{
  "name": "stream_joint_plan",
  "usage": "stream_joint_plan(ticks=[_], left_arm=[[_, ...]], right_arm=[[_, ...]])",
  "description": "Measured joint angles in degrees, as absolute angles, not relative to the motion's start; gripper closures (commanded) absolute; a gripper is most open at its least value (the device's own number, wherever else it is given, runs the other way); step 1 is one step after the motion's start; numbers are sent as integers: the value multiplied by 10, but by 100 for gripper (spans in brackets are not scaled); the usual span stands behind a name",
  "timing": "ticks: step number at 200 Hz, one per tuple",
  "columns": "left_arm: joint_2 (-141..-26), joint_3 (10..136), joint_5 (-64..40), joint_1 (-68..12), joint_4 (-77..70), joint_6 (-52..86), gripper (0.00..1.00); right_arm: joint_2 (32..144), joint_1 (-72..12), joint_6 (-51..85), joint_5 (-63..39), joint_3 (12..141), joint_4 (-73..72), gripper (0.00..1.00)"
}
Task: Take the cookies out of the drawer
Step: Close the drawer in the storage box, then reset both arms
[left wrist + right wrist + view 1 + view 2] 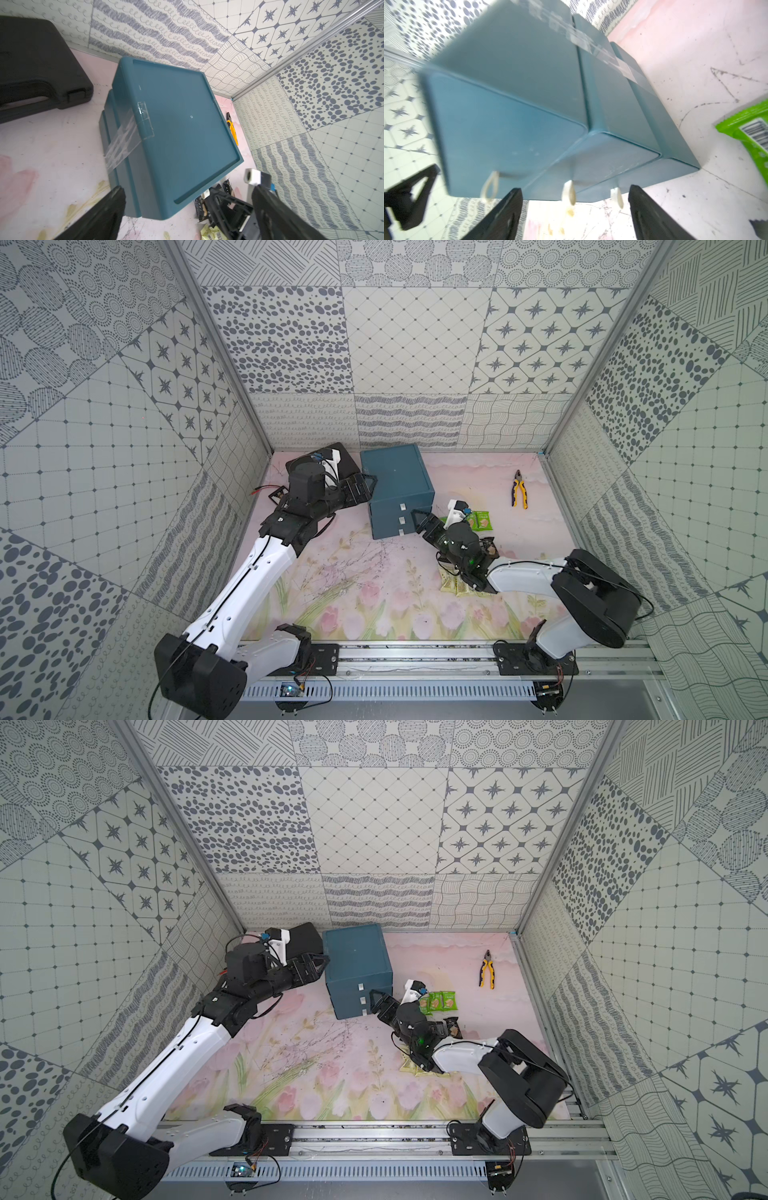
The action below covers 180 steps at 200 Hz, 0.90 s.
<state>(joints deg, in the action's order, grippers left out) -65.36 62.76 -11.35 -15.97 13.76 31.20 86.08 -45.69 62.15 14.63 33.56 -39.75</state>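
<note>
The teal drawer cabinet (397, 485) (355, 961) stands at the back middle, its three drawers shut. My right gripper (417, 519) (376, 999) (575, 193) is open just in front of the drawer fronts. The white loop handles (569, 194) of the two lower drawers lie between its fingers, and it holds nothing. My left gripper (368, 485) (322, 965) (187, 191) is open at the cabinet's upper left side. Cookies lie on the table right of the cabinet: green packets (480, 519) (440, 1000) (753, 133), black packets (490, 545) (200, 207) and pale yellow-green packets (451, 585) (209, 232) partly under my right arm.
Yellow-handled pliers (519, 489) (487, 969) lie at the back right. A black case (345, 460) (31, 62) sits behind my left wrist against the back wall. Patterned walls close in three sides of the table.
</note>
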Motion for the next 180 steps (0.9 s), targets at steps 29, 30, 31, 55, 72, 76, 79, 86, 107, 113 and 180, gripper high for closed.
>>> stream_joint_plan(ticks=[29, 30, 31, 55, 72, 76, 79, 86, 107, 113, 180], left_arm=[[-595, 594, -50, -160, 140, 271, 1], [-593, 593, -48, -160, 139, 269, 1], [-593, 593, -48, -160, 139, 269, 1], [-553, 554, 3, -160, 133, 237, 1], [-539, 526, 34, -160, 128, 219, 1], [-538, 521, 39, -160, 128, 216, 1], [-538, 515, 46, -160, 127, 214, 1], [-538, 505, 58, -160, 126, 209, 1], [-543, 474, 89, -160, 109, 194, 1], [-545, 464, 98, -160, 102, 189, 1], [-583, 304, 211, -160, -64, 123, 1]], right_arm=[[724, -457, 578, 200, 311, -276, 1], [717, -457, 575, 203, 309, -270, 1], [714, -457, 573, 204, 309, -267, 1], [587, -457, 529, 276, 293, -141, 1], [506, -456, 473, 333, 285, -69, 1], [486, -456, 452, 345, 282, -57, 1], [475, -455, 438, 353, 280, -50, 1], [446, -451, 400, 372, 274, -35, 1], [388, -423, 279, 413, 259, -2, 1], [378, -404, 246, 422, 255, 4, 1], [446, -74, 126, 319, 165, -67, 2]])
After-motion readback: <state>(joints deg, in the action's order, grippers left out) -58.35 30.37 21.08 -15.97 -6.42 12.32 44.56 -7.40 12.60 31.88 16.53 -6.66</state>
